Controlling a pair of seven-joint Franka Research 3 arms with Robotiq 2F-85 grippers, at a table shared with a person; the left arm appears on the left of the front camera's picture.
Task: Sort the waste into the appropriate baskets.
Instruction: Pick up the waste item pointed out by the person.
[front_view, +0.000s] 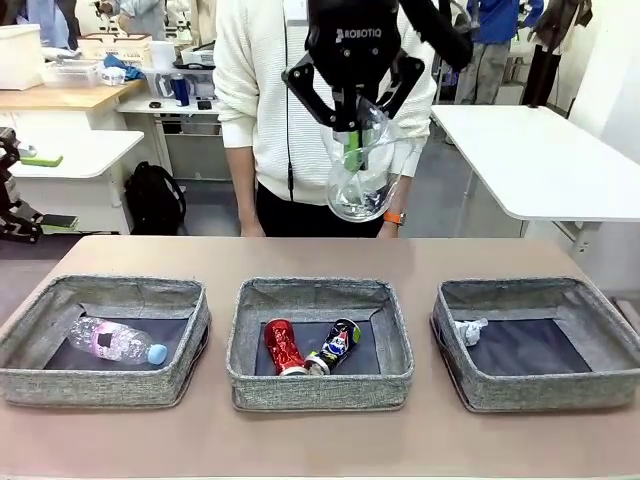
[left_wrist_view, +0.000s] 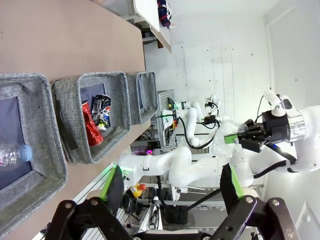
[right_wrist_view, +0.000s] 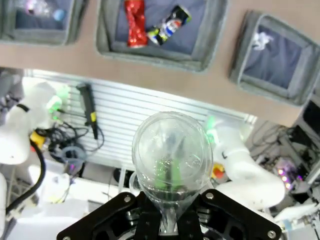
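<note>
Baskets on tabletop (front_view: 320, 440) | left basket (front_view: 30, 375): I see blue-capped bottle (front_view: 115, 341) | middle basket (front_view: 320, 385): red can (front_view: 283, 347), dark can (front_view: 336, 344) | right basket (front_view: 600, 385): paper wad (front_view: 468, 331) | right gripper (front_view: 352, 150) pinching clear cup (front_view: 360, 180) high above | left gripper (left_wrist_view: 172, 192) spread, holding nothing

Three grey woven baskets in a row: left basket (front_view: 30, 325) holds a blue-capped bottle (front_view: 115, 342), middle basket (front_view: 245, 345) two crushed cans, red (front_view: 283, 347) and dark (front_view: 337, 344), right basket (front_view: 610, 345) a paper wad (front_view: 469, 330); a clear cup (front_view: 362, 170) hangs above, gripped
</note>
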